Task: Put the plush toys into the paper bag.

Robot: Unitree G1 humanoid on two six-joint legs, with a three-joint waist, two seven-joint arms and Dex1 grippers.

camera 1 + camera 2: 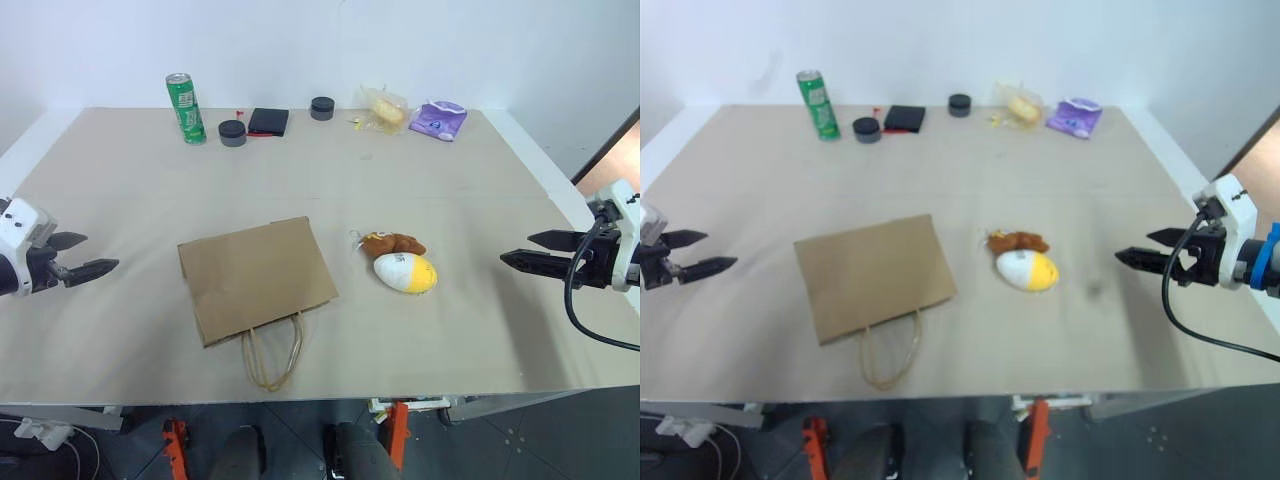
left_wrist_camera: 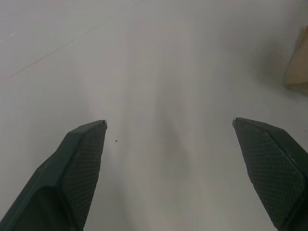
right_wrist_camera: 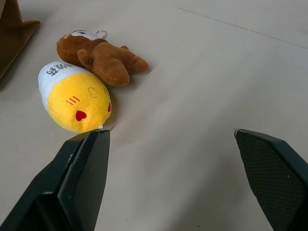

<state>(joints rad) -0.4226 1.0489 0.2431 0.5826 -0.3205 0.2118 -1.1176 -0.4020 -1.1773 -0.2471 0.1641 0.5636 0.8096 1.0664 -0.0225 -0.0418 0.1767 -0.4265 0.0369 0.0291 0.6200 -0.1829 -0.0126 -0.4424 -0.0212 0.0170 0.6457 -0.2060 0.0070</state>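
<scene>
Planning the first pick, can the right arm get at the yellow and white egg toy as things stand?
Probably yes: the right gripper is open and the table between it and the egg toy is bare.

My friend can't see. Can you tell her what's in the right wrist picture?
A yellow and white egg-shaped plush toy lies on a beige table, touching a brown furry plush toy. The open right gripper points toward them, holding nothing.
</scene>
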